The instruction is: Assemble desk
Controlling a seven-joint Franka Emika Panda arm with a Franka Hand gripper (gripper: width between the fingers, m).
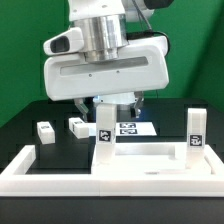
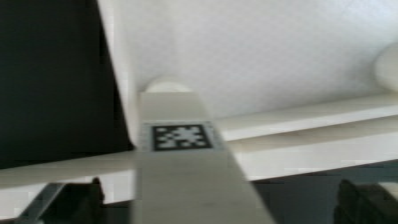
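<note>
The desk top (image 1: 150,157) lies across the lower part of the exterior frame, seemingly underside up so that legs can be fitted from above. 2 legs stand in it, the centre leg (image 1: 105,136) and the right leg (image 1: 195,130). 2 loose legs (image 1: 45,132) (image 1: 77,126) wait at centre left. The gripper (image 1: 112,106) hangs just above the centre leg with its jaws apart. In the wrist view that leg runs between the fingers (image 2: 365,200) with a gap on each side, unclamped.
</note>
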